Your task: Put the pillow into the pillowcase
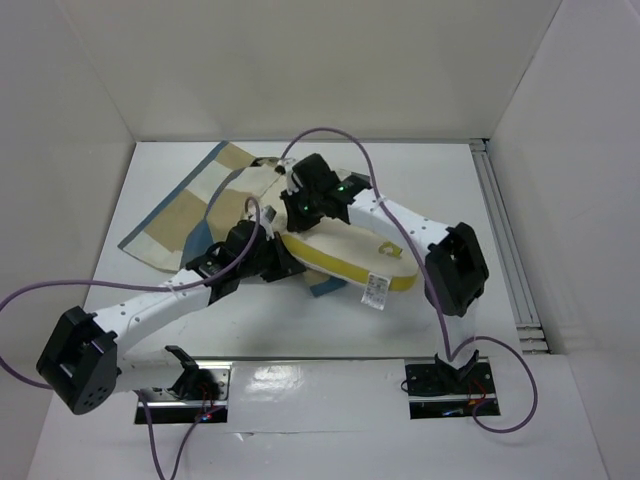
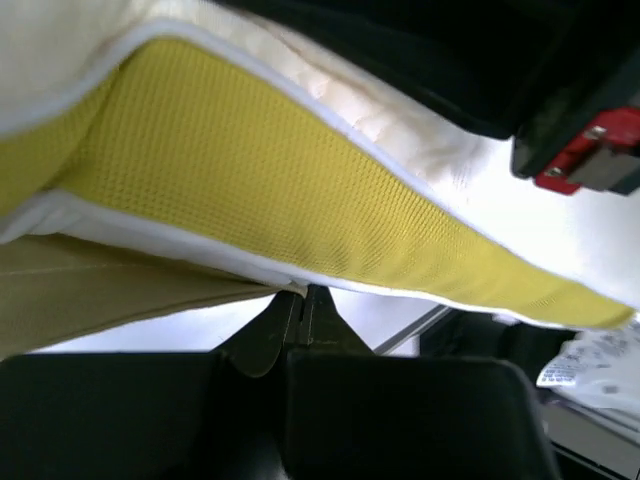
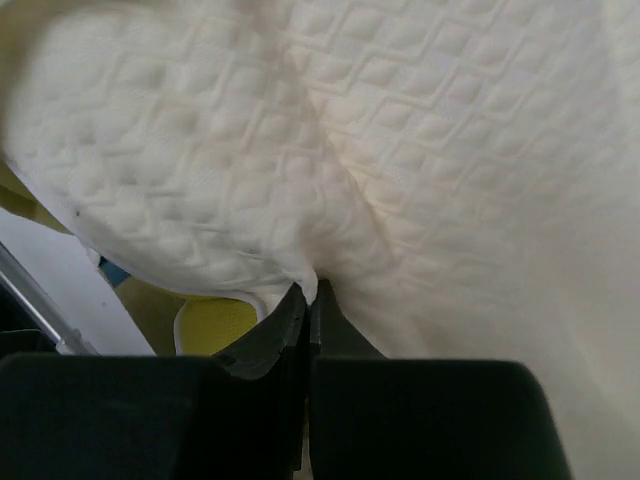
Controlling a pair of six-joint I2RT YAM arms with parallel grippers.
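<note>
The cream pillow (image 1: 345, 252) with its yellow mesh side band lies mid-table, its white tag (image 1: 376, 290) hanging at the near edge. The blue, tan and cream checked pillowcase (image 1: 195, 205) spreads to the back left, and a blue bit of it shows under the pillow. My left gripper (image 1: 278, 262) sits at the pillow's left near edge. In the left wrist view its jaws (image 2: 303, 292) are shut on the tan pillowcase (image 2: 90, 295) edge just below the pillow (image 2: 280, 190). My right gripper (image 1: 298, 208) is at the pillow's back left, shut (image 3: 312, 290) on a fold of the quilted pillow (image 3: 420, 150).
White walls close in the table at the back and both sides. A metal rail (image 1: 510, 250) runs along the right edge. Purple cables (image 1: 330, 135) arch over the arms. The right arm's black and red wrist body (image 2: 590, 165) hangs close above the pillow.
</note>
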